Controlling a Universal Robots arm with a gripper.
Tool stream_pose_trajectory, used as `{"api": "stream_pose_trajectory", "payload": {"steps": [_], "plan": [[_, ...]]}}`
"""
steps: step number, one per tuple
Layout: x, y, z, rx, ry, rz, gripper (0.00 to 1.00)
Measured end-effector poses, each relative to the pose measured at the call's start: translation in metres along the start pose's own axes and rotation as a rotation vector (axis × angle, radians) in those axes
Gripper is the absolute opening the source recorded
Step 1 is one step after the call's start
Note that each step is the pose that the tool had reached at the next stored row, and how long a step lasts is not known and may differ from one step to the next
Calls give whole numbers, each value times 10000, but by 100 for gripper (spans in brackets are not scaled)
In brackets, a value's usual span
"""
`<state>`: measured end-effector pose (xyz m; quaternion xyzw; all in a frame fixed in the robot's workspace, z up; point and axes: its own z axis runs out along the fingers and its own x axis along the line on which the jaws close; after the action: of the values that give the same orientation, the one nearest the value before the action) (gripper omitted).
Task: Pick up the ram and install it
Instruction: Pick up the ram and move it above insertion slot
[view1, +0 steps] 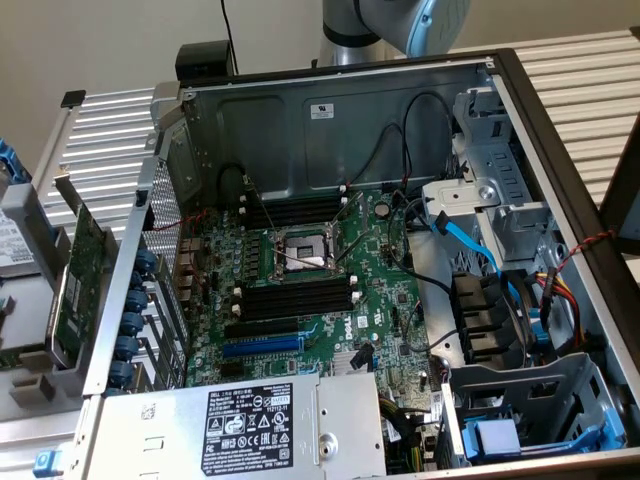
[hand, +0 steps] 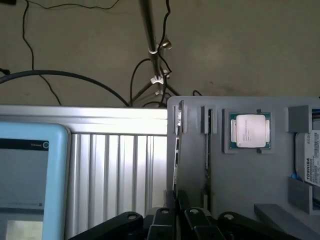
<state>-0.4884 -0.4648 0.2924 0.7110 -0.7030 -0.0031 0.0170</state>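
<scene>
Gripper (hand: 177, 202) fingers sit nearly together, seemingly pinching the ram (hand: 175, 150) edge-on in its gray tray (hand: 240, 175). Nearby drive (hand: 309, 160) reads TOSHIBA.

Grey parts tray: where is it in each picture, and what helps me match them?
Exterior view: the grey parts tray is at the exterior view's left edge, beside the open computer case, with a green card standing in it.
Wrist view: the grey parts tray carries a processor chip and a hard drive.
Shared landmark: the ribbed metal table top beside the tray.
</scene>
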Motion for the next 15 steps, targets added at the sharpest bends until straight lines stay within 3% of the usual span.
{"api": "stream_pose_trajectory", "payload": {"steps": [6,15], "plan": [[13,-26,-266,-1,54,2,14],[36,-270,-682,-2,69,4,14]]}}
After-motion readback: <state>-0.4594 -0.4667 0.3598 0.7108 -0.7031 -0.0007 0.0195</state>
